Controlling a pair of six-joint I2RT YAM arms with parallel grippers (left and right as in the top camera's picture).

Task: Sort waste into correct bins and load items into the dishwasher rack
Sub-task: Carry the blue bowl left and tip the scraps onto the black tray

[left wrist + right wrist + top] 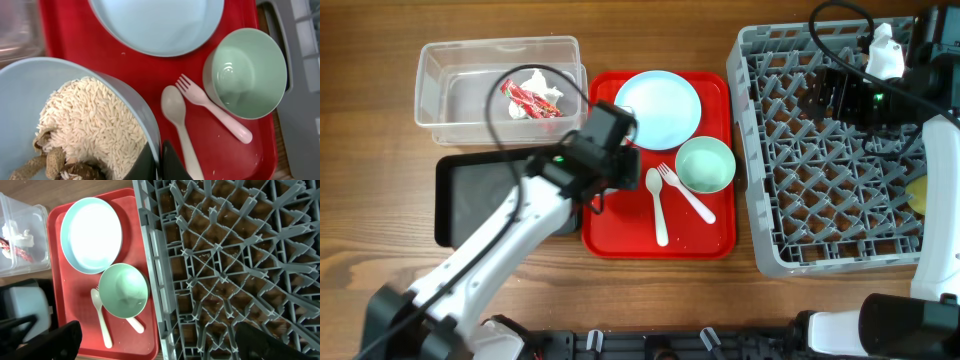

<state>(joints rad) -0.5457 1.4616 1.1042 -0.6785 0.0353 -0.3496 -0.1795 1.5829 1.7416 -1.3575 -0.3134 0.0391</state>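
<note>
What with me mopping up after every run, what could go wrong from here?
1. The left claw pinches the pale blue bowl at one spot on its rim. Loaded with rice, it could tip and spill onto the red tray.
2. The black tray and the clear tub lie side by side, so a slightly misplaced dump might land food in the wrong one.

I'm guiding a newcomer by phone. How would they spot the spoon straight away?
Find the red tray in the middle of the table, beside the grey rack. On its half nearest the robot, left of the mint green bowl, lie two white utensils. The spoon is the left one, with a smooth oval head, whereas the fork beside it has tines.
</note>
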